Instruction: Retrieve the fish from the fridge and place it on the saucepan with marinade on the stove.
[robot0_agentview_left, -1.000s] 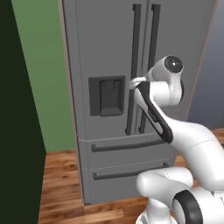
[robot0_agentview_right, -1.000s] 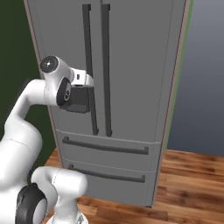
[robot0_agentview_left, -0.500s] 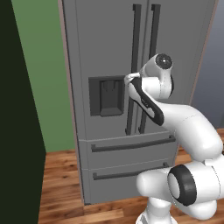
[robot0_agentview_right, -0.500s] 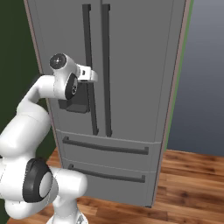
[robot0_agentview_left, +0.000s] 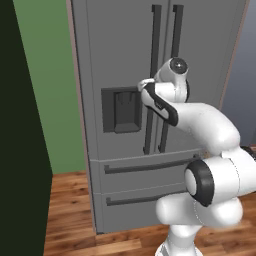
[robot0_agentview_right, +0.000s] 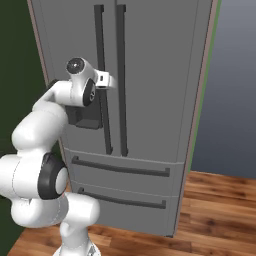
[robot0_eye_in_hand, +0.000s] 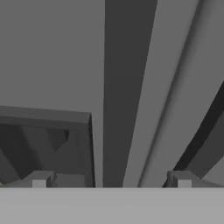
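Two jaws spread wide (holding nothing), straddling the left door handle (robot0_eye_in_hand: 124, 96) of the closed fridge (robot0_agentview_left: 120, 55).

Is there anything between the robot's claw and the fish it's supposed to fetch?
Yes. The fridge has both doors shut, so the fish is somewhere behind them. The open gripper is at the left door's handle, not gripping it.

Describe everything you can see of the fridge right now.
The fridge is tall, grey and metallic-looking, standing upright on the wood floor against a green wall. Its two upper doors are shut, each with a long dark vertical handle by the centre seam. The left door carries a dark recessed dispenser. Below are two closed drawers with dark horizontal handles. The open gripper hangs at the left door's handle, contact unclear.
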